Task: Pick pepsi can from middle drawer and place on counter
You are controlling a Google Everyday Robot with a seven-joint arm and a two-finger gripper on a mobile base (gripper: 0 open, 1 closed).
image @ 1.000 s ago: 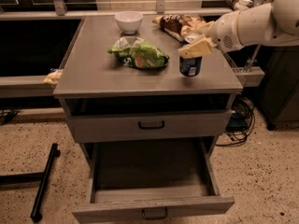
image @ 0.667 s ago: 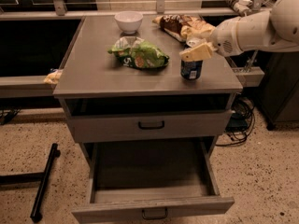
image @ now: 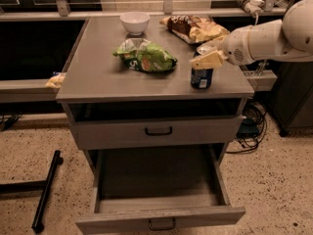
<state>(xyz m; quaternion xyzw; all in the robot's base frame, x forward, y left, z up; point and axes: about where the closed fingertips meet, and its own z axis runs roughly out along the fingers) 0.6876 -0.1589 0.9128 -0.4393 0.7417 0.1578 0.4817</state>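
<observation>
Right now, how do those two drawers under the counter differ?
The lower drawer is pulled far out, showing its grey floor; the upper drawer is pushed shut, showing only its front. The lower drawer sits near the ground, the upper drawer closer under the counter. Both are grey with a dark bar handle. The gripper is at the top of the pepsi can on the counter.

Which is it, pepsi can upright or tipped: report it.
Upright. The pepsi can stands on its base on the counter, near its right front corner, with the gripper at its top.

Pepsi can [image: 201, 78] on counter [image: 107, 77] under claw [image: 206, 56]
</observation>
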